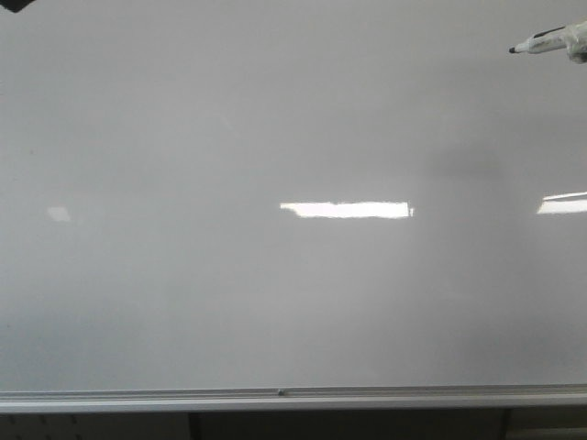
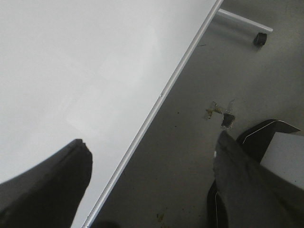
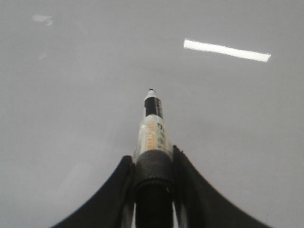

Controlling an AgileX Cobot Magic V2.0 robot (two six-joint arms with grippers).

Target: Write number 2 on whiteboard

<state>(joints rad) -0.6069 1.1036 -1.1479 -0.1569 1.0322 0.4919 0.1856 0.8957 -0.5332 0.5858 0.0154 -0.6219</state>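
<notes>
The whiteboard (image 1: 275, 119) fills the front view, glossy grey-white, with a silver bottom rail (image 1: 275, 398). No number 2 shows on it; the surface is blank. A black-tipped marker (image 1: 541, 41) pokes in at the top right of the front view, tip pointing left. My right gripper (image 3: 152, 159) is shut on the marker (image 3: 153, 128), whose tip stands a little off the whiteboard (image 3: 71, 118). My left gripper (image 2: 152, 152) is open and empty, over the whiteboard's edge (image 2: 156, 99) and the floor.
Bright light reflections (image 1: 347, 210) lie on the board. In the left wrist view a grey floor (image 2: 190, 156), a board-stand foot with a caster (image 2: 259, 38) and a black-and-white object (image 2: 280, 147) show beside the board.
</notes>
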